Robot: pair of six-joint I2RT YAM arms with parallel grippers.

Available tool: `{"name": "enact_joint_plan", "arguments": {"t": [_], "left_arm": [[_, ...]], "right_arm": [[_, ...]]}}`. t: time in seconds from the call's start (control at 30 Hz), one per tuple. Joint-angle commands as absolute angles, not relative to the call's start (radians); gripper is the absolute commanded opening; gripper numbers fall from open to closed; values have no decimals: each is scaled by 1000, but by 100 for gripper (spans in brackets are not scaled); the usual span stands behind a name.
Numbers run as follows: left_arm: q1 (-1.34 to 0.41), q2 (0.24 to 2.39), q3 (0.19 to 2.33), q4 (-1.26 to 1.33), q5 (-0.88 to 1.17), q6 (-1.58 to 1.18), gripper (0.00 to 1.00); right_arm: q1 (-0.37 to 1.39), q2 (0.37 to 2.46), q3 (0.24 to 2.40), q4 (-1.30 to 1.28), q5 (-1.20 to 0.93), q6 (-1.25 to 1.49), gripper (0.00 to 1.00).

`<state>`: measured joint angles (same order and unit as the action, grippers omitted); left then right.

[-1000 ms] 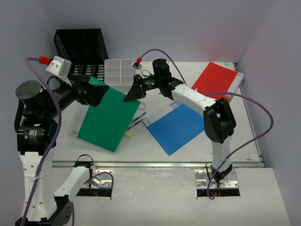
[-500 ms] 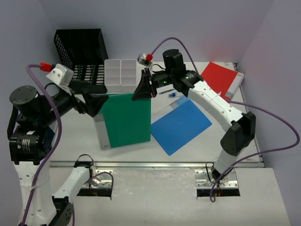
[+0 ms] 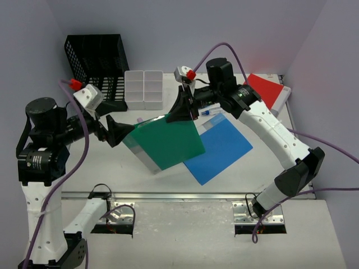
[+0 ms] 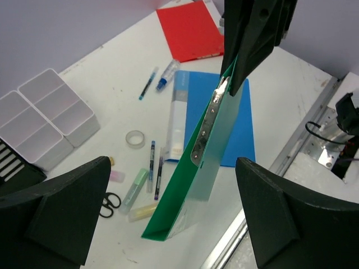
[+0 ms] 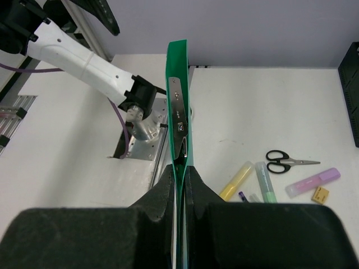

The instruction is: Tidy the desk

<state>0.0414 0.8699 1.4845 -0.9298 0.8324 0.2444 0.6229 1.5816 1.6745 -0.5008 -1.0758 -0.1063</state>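
Note:
The white desk carries scattered stationery. My right gripper is shut on the top edge of a green folder and holds it tilted in the air over the blue folder. In the right wrist view my gripper pinches the green folder edge-on, by its metal clip. My left gripper is open beside the folder's left edge. In the left wrist view the green folder hangs between my wide-open left gripper, touching neither finger.
A red folder lies at the back right. A white compartment tray and a black mesh rack stand at the back left. Scissors, highlighters, pens and a tape roll lie under the green folder.
My right gripper has swung the green folder rightward and tilted it over the blue folder. My left gripper, earlier at the folder's left edge, is still open there.

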Motion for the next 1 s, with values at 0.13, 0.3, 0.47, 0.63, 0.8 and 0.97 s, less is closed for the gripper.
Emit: {"name": "enact_joint_plan", "arguments": {"t": [0.13,0.3,0.47,0.63,0.8,0.97], "left_arm": [[51,982,1513,-1073,973,425,87],[31,1000,1495,-1124,960,477,83],[12,969,1444,-1126,973,494,79],[11,908,1383,-1079,1017,455,75],[11,825,1303,-887,963,293,78],[11,753,1238,-751,934,173,80]], "right_arm": [[650,1555,1698,-479,-1110,-138,0],[668,1564,1704,-474,-1112,-135,0],[678,1577,1710,-456,-1108,-117,0],[681,1597,1726,-453,-1106,-110,0],[686,1596,1719,-457,-1104,-111,0],[688,1584,1708,-472,-1096,-131,0]]}}
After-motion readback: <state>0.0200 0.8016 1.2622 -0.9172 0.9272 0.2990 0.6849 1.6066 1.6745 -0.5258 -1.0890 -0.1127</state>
